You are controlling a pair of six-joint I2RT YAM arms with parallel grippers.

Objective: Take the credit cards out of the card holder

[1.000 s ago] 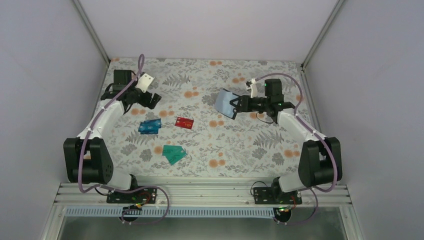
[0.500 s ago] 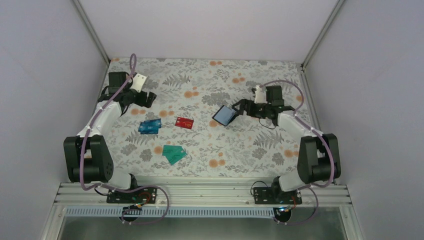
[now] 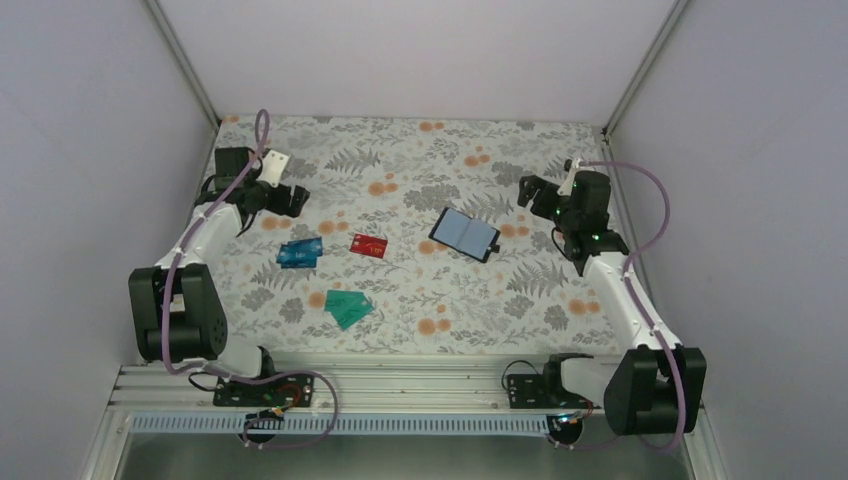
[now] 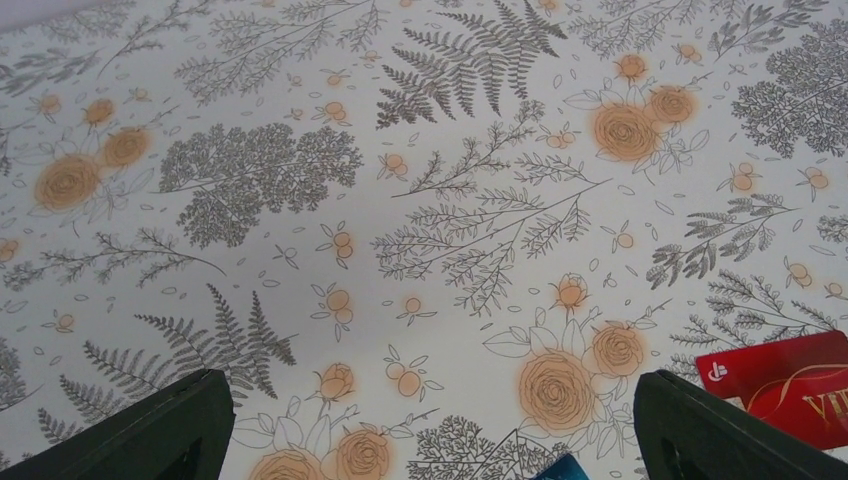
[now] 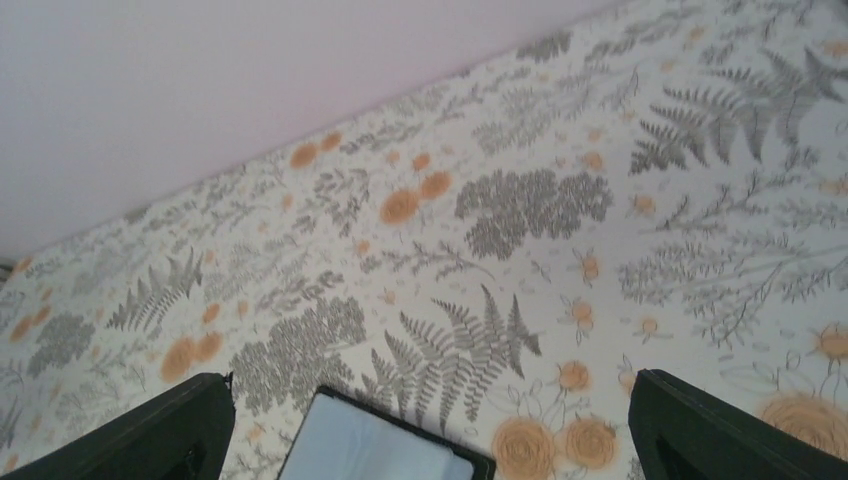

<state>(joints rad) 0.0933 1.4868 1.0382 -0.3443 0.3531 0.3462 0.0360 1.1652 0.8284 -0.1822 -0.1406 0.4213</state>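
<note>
Floral tablecloth (image 3: 400, 290) bears the card holder (image 3: 465, 233), cropped in wrist view; left fingers (image 4: 150, 425) and right fingers (image 5: 150, 425) gape apart.

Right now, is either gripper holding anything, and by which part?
Nothing is held. The left gripper and right gripper are both open and empty; the card holder lies open on the table, apart from the right gripper.

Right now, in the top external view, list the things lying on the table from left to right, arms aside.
blue card → red card → card holder. The teal-green cards, nearer the bases, overlap the red card's span, so I leave them out.
</note>
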